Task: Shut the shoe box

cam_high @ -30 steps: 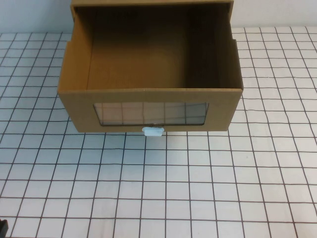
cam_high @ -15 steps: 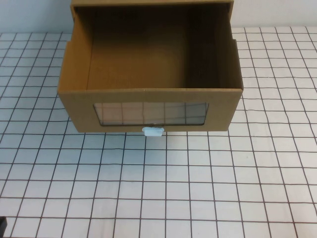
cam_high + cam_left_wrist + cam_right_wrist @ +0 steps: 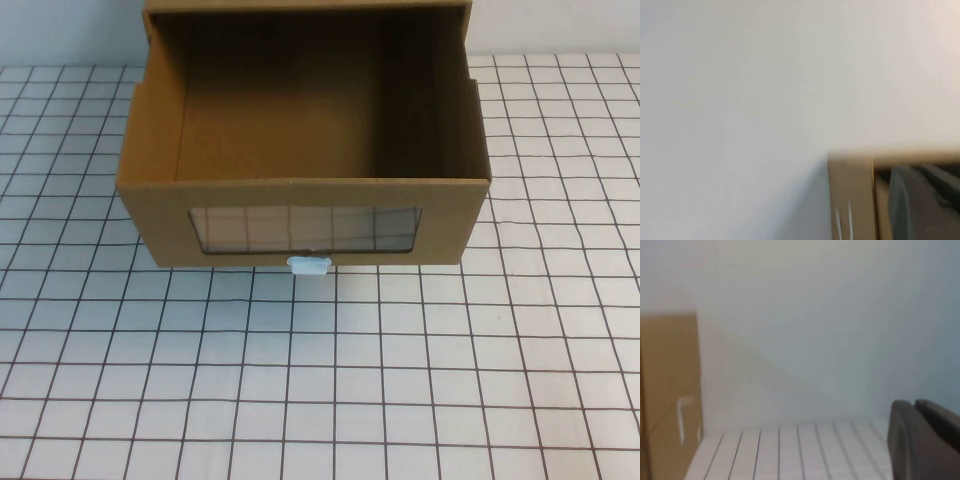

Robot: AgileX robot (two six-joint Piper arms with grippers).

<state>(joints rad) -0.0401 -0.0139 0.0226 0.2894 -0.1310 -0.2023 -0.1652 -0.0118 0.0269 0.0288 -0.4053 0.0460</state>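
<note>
The shoe box (image 3: 300, 195) is brown cardboard and stands at the back middle of the gridded table. Its drawer is pulled out toward me, and the inside (image 3: 290, 110) is empty. The front has a clear window (image 3: 305, 229) with a small white pull tab (image 3: 308, 264) at the bottom edge. Neither gripper shows in the high view. In the left wrist view, my left gripper (image 3: 920, 200) is a dark shape close beside a cardboard edge (image 3: 850, 200). In the right wrist view, my right gripper (image 3: 922, 440) hangs above the table, well apart from the box's cardboard side (image 3: 667, 390).
The white table with its black grid (image 3: 320, 380) spreads in front of the box and to both sides of it. A plain pale wall (image 3: 815, 315) stands behind the table. The outer sleeve (image 3: 300, 6) of the box is at the back edge.
A small dark piece at the bottom left corner of the high view has slipped out of the frame. The box and its drawer have not moved.
</note>
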